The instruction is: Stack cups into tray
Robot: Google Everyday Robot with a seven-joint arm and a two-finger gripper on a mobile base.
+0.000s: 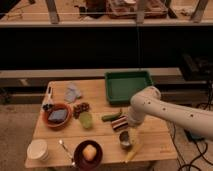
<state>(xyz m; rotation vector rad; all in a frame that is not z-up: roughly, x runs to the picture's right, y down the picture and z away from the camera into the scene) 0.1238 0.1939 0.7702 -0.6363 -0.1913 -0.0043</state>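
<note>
My gripper (pixel 121 124), just right of the tabletop's centre, sits mostly hidden beneath my own wrist, my arm (pixel 172 114) is cut off by the right edge, and I cannot tell whether it touches the steel cup (pixel 126 139) beside it.
</note>
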